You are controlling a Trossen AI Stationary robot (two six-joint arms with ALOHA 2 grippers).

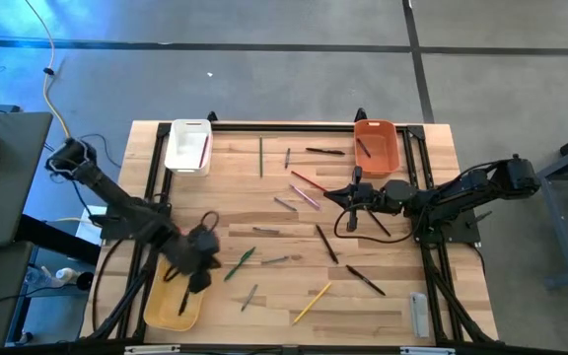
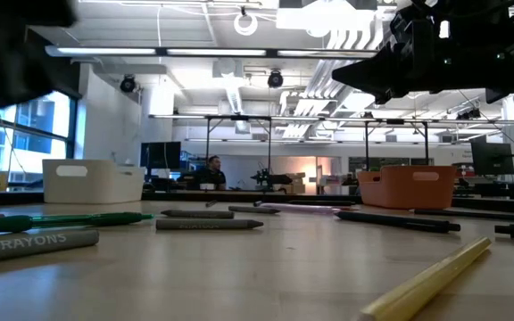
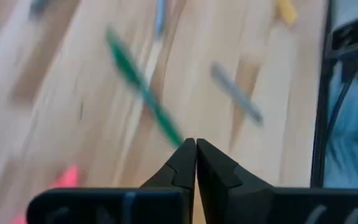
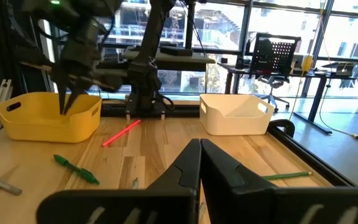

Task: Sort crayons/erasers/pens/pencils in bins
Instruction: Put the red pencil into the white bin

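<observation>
Wooden table [image 1: 383,316] with sticks scattered all over the middle: green pen [image 1: 241,262], yellow pencil [image 1: 313,302], grey crayon [image 1: 280,259], a few black ones; white bin [image 1: 187,146] at the far left corner with a red stick inside, orange bin [image 1: 376,141] at the far right corner, yellow bin [image 1: 176,299] at the near left edge. Left gripper [image 1: 195,276] hanging over the yellow bin's rim, fingers pinched fully together, holding nothing; same in its wrist view [image 3: 196,152]. Right gripper [image 1: 348,202] up over the middle-right of the table, also clamped tight on nothing [image 4: 199,149]. Grey flat bar [image 1: 419,315] near the front right corner.
</observation>
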